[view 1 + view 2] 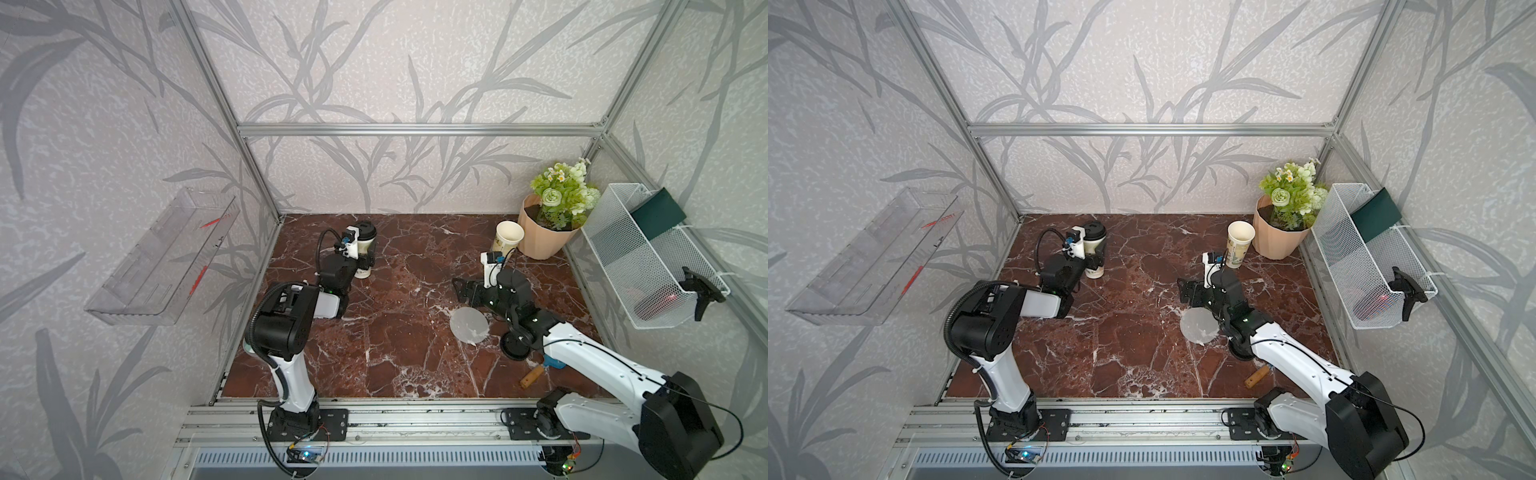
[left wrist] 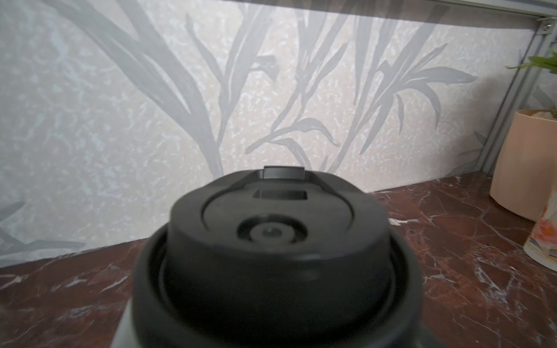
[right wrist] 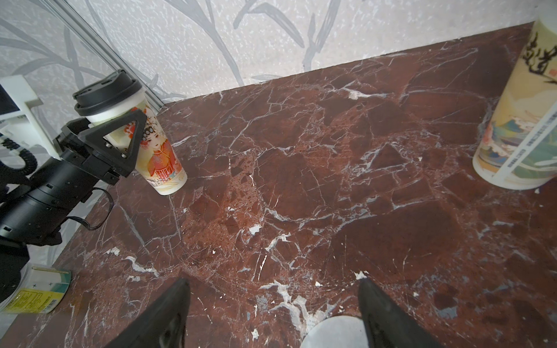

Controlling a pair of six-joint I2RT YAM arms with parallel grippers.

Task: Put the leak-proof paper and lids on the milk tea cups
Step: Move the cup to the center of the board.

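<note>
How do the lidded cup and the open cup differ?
The lidded white paper cup wears a black plastic lid; the open white paper cup shows its cream inside. The lidded cup's print shows a red figure; the open cup's, greenish scenery. The lidded cup sits between the left gripper's jaws; the open cup stands free. Both are tall, tapered, upright.

The middle of the table (image 1: 399, 282) is lying open. Far left, the left gripper (image 1: 368, 259) is clasping the lidded cup (image 1: 365, 230), blocking that corner. Far right, the pot (image 1: 536, 243) is crowding the right side of the open cup (image 1: 508, 240). Near right, a disc (image 1: 469, 326), lid (image 1: 509, 350) and stick (image 1: 532, 377) are lying flat.
</note>
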